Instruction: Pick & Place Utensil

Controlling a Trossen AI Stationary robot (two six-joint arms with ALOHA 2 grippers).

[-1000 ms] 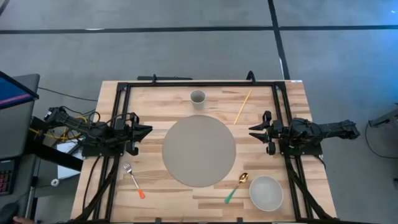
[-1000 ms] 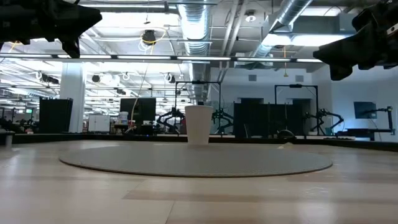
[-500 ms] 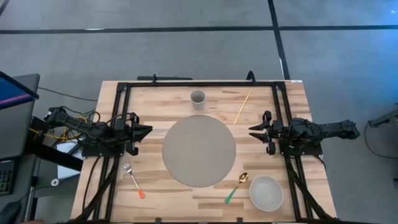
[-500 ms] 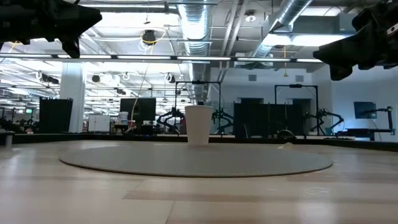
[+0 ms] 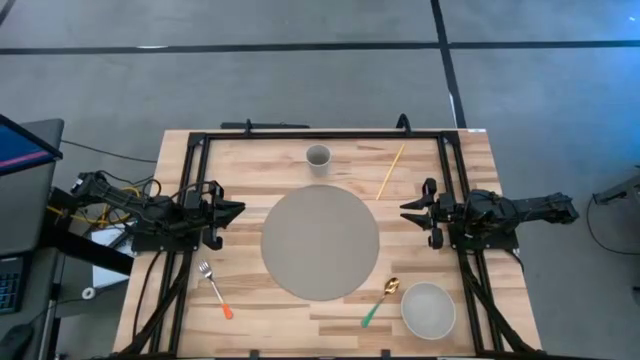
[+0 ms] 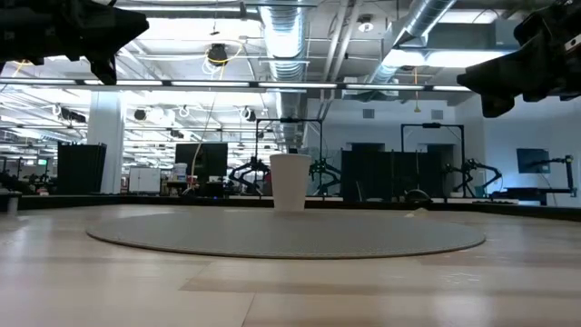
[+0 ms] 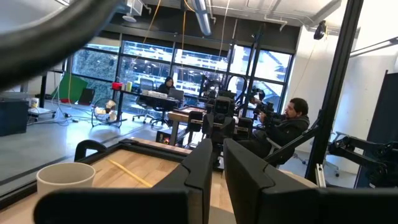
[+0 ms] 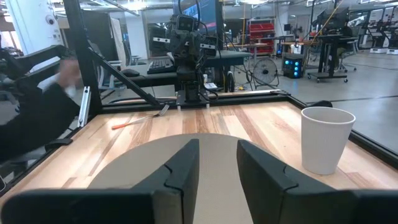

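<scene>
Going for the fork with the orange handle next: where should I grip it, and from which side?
Take the fork mid-handle, from straight above, with the left gripper, which is nearer. It lies flat on the table, slanted, tines toward the arm, orange tip toward the front edge; set the fingers across the thin shaft.

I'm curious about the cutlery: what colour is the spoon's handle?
Green. The spoon lies beside the bowl, and it shows best in the high view.

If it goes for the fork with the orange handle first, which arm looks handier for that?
Probably the left. The fork lies on the left gripper's side of the round mat, with bare table between. The right gripper would have to cross the mat.
</scene>
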